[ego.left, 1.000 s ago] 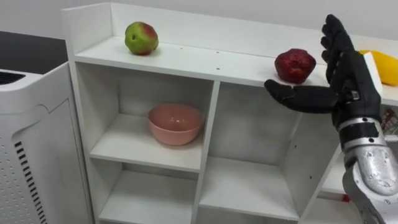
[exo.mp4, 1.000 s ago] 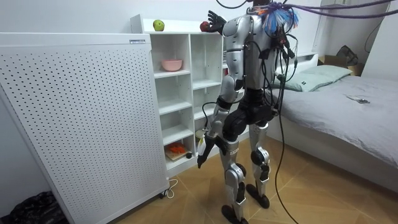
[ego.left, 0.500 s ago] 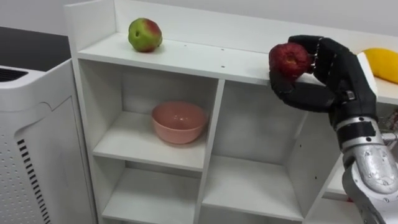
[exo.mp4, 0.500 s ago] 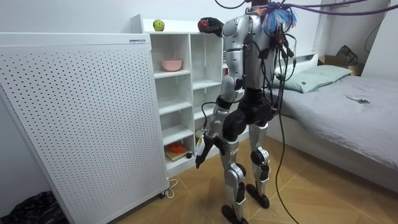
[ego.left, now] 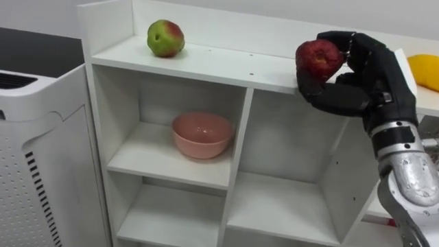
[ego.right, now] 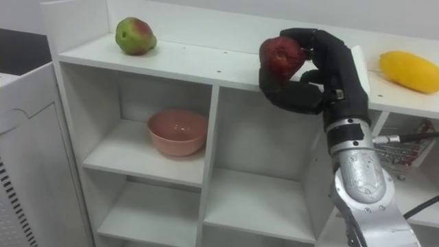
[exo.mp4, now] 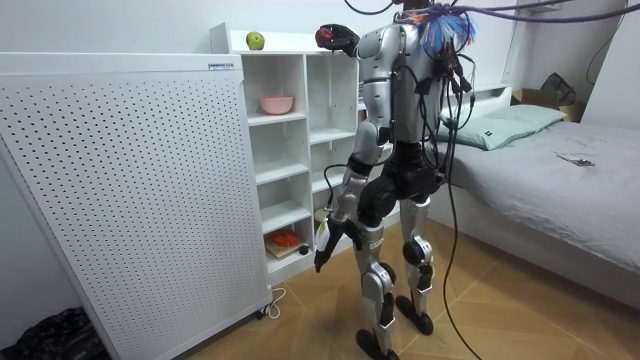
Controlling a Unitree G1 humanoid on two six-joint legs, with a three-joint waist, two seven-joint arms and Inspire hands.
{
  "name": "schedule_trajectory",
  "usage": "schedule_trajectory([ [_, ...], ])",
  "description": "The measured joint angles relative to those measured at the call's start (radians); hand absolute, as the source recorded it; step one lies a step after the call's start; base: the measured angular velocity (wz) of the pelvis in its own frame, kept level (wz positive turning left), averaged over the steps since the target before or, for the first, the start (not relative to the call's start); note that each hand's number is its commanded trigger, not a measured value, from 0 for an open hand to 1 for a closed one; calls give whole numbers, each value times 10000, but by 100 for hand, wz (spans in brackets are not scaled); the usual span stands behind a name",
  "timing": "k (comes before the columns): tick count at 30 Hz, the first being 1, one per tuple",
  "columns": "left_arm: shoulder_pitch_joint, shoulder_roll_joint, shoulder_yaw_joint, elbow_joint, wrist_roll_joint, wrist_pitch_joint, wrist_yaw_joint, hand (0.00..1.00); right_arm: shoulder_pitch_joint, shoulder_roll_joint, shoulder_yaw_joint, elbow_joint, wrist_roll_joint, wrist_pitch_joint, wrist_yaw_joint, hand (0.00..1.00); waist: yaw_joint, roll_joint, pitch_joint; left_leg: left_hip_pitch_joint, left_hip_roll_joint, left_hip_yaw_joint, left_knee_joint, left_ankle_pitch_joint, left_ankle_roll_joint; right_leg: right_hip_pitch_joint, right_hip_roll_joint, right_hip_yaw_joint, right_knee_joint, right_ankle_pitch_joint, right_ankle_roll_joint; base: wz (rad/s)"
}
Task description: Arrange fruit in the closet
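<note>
Firmly, my right hand [ego.left: 367, 82] grips the red fruit [ego.left: 317, 57], fingers curled round it, at the front edge of the closet [ego.left: 206, 65] top; a green apple [ego.left: 165, 38] sits near the top's left end; a pink bowl [ego.left: 201, 134] stands in the upper left compartment.

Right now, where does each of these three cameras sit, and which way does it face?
Left eye view: on the robot's head, looking down at the white shelf unit; the right robot hand shows, curled round a red fruit.
Right eye view: beside it on the head, facing the same shelf, same hand and forearm.
Room view: out in the room, behind and beside the robot, facing shelf and bed; whole body shows, left robot hand hanging low.
Shared: red fruit, green apple, pink bowl.
</note>
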Motion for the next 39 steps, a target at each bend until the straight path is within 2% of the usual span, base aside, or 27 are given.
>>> schedule_trajectory([
  [5,-15,-1,5,4,-8,-7,7,0,178,17,3,-593,-56,109,91,100,-37,-14,-4,-9,5,168,-14,0,0,-71,2,40,-2,0,0,-7],
  [9,-58,-10,-6,113,-6,-29,24,0,717,65,34,-2009,-482,110,392,100,-87,-22,-8,92,10,231,-52,0,0,-12,22,179,0,0,0,-6],
  [14,-52,-8,-8,259,-16,-122,51,0,764,176,168,-3289,-480,99,808,100,-156,5,6,245,15,264,-81,0,0,127,36,263,-10,0,0,-3],
  [18,-113,-24,-128,630,-23,-231,300,0,782,231,627,-3872,-466,55,1044,100,-161,18,16,254,15,274,-85,-1,0,108,35,265,-10,0,0,0],
  [20,-123,-3,-334,705,-142,-217,367,0,839,277,918,-3878,-487,59,1238,100,-164,76,55,240,17,281,-42,-1,0,108,38,268,1,3,-5,0],
  [23,-172,-12,-709,691,-213,-215,362,0,1078,528,1339,-4012,-509,81,1717,100,-172,112,56,72,23,284,25,-4,-4,21,40,269,21,23,-37,0],
  [25,-217,-28,-909,691,-208,-216,356,0,1179,853,1469,-4035,-491,93,2179,100,-204,188,67,-1,28,286,40,-4,-4,-50,48,275,36,42,-65,0],
  [27,-214,-41,-1077,703,-218,-213,367,0,1474,1062,1540,-4035,-486,78,2341,100,-210,262,35,-10,28,284,37,-4,-4,-60,48,273,36,42,-65,2],
  [32,-413,-54,-1562,832,-592,-253,583,0,2558,1480,2001,-3183,-422,65,2419,100,-196,457,-2,-264,12,214,137,-2,-2,-275,24,236,51,42,-65,2],
  [36,-1091,-142,-1807,1388,-1506,-298,1117,0,2623,1776,2342,-824,-331,54,2388,100,-194,624,78,-912,6,221,401,28,8,-949,-26,228,323,53,-84,1],
  [39,-1225,-137,-1911,1487,-2202,-501,1289,0,2728,1830,2343,647,-381,83,2205,100,-173,724,134,-1467,-23,158,588,57,43,-1487,-105,107,568,53,-84,8],
])
